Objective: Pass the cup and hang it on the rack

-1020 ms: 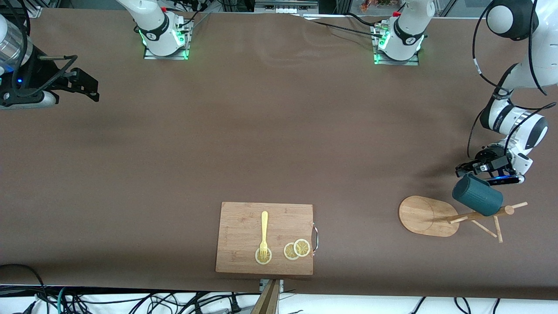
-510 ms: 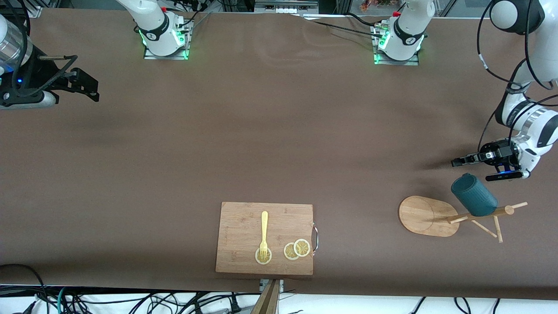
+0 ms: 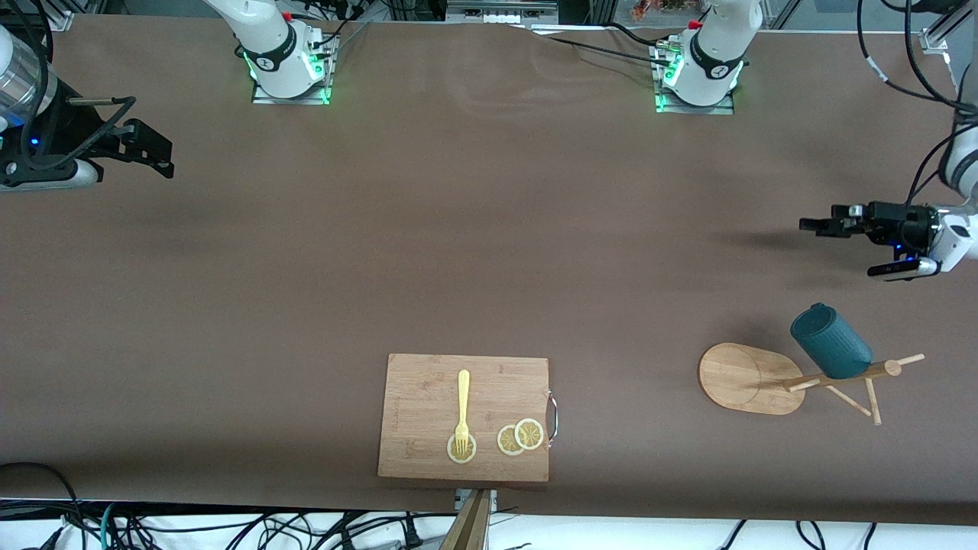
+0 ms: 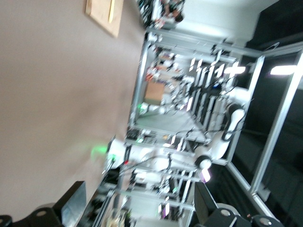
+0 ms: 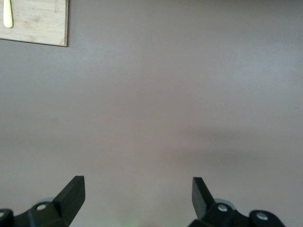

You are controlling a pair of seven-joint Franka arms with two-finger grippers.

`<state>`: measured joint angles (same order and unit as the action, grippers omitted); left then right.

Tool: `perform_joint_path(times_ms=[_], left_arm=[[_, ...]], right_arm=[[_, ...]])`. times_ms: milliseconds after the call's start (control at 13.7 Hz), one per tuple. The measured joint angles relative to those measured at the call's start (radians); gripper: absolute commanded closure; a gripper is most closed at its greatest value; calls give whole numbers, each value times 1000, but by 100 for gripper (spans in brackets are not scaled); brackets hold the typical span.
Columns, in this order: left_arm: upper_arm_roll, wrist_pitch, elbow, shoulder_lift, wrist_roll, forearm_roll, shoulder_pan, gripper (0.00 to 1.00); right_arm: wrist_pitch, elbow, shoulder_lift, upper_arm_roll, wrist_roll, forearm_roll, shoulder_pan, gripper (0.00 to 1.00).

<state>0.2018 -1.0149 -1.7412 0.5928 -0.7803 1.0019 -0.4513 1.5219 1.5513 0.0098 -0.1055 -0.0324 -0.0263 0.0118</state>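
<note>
The dark teal cup (image 3: 831,342) hangs on a peg of the bamboo rack (image 3: 745,378), which stands toward the left arm's end of the table. Nothing grips the cup. My left gripper (image 3: 814,225) hovers open and empty over bare tabletop, apart from the rack; in the left wrist view its gripper (image 4: 139,203) frames only table and lab background. My right gripper (image 3: 157,156) waits open over the right arm's end of the table, and in the right wrist view the gripper (image 5: 137,189) has plain brown tabletop between its fingers.
A wooden cutting board (image 3: 464,416) lies near the front edge at the table's middle, carrying a yellow fork (image 3: 463,409) and lemon slices (image 3: 521,437). One corner of the board (image 5: 35,21) shows in the right wrist view. Both arm bases (image 3: 286,65) stand along the back edge.
My left gripper has opened off the cup and drawn back from the rack over bare table. The cup stays hanging on its peg, tilting slightly as it settled. The right arm has not moved.
</note>
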Motion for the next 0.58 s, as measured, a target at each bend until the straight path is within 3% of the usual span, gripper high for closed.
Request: perform_joint_path(times_ms=[219, 583], left_arm=[[-6, -2, 56, -88, 18, -157, 28, 0], [-11, -39, 252, -160, 300, -299, 191, 0]], right_arm=[[0, 0, 0, 0, 0, 0, 0, 0], [0, 0, 0, 0, 0, 0, 0, 0]])
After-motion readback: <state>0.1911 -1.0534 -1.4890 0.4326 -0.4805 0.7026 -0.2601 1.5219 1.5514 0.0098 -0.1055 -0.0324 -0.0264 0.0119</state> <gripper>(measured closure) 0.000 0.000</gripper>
